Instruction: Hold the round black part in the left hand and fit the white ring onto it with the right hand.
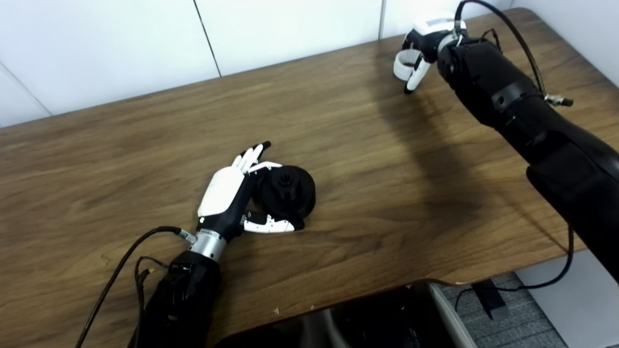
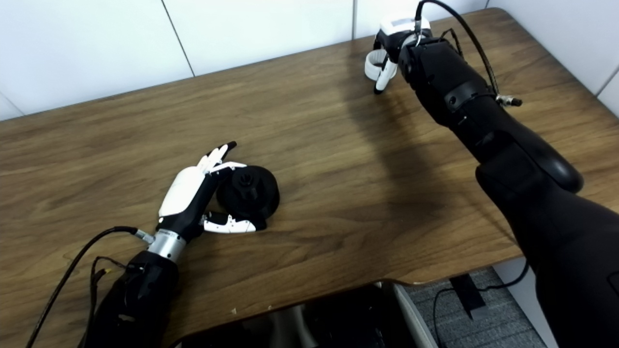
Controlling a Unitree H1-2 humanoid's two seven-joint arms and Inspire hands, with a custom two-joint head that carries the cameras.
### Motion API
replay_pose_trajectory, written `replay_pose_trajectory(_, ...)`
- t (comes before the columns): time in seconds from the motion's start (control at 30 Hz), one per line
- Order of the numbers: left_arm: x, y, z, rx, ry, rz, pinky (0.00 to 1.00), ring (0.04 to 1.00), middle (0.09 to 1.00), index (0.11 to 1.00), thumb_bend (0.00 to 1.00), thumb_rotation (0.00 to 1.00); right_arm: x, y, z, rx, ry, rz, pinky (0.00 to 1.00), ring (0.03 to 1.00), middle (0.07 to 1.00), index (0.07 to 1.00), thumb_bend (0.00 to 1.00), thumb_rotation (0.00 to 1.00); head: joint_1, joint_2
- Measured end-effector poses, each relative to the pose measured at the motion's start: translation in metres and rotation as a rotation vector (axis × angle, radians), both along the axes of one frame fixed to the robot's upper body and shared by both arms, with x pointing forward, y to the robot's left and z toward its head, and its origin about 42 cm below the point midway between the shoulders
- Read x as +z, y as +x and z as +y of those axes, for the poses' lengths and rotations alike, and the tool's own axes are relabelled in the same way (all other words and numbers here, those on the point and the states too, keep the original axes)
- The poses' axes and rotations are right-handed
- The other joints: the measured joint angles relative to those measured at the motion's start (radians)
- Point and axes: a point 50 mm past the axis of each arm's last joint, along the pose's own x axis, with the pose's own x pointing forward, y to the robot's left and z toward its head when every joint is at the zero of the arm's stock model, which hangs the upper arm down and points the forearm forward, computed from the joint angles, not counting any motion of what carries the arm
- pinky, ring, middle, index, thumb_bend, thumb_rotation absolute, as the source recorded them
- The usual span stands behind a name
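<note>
Wooden table (image 1: 367, 159) seen from above, its far edge against a white panelled wall (image 1: 121, 43) and its near edge curving inward at bottom centre. A broad bare stretch of tabletop lies between the 2 hands. The left hand (image 1: 227, 193) rests near the table's middle with its fingers (image 1: 251, 155) extended and its thumb (image 1: 268, 224) reaching under the near side of the round black part (image 1: 289, 189); the part lies on the table between thumb and fingers, cupped loosely, and whether it is actually gripped cannot be told. The right hand (image 2: 392, 38) is far back near the right rear corner, well apart from the black part, its fingers and thumb open around the white ring (image 2: 372, 65), which still rests on the table surface.

The right eye view shows more of the right forearm (image 2: 454, 96) and the wall at the right; both views show about as much floor beyond the table's right edge. Cables trail from both wrists: 1 black cable (image 1: 116, 270) loops over the table at lower left. A dark chair (image 1: 367, 319) sits below the near edge.
</note>
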Motion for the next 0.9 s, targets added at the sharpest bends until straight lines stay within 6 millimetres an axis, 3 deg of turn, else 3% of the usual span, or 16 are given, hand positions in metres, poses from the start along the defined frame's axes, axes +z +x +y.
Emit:
replay_pose_trajectory(0.2, 0.0, 0.0, 0.0002, 0.0, 0.001, 0.0, 1.0, 1.0, 1.0, 0.656, 1.0, 0.33, 0.0001, 0.0, 0.0, 0.001, 0.007, -0.003, 0.71, 0.797, 0.736, 0.75, 0.79, 0.24, 0.002, 0.003)
replay_pose_trajectory(0.47, 0.0002, 0.0001, 0.0002, 0.001, 0.003, 0.004, 1.0, 1.0, 1.0, 0.661, 1.0, 0.33, -0.0018, 0.0005, -0.0031, 0.006, 0.009, -0.037, 0.64, 0.722, 0.65, 0.689, 0.76, 0.19, 0.002, 0.005)
replay_pose_trajectory(0.9, 0.0021, 0.0001, 0.0001, 0.003, 0.011, 0.016, 1.0, 1.0, 1.0, 0.654, 1.0, 0.31, -0.0008, 0.0007, -0.0039, 0.008, 0.02, -0.057, 0.69, 0.72, 0.646, 0.665, 0.73, 0.14, 0.002, 0.008)
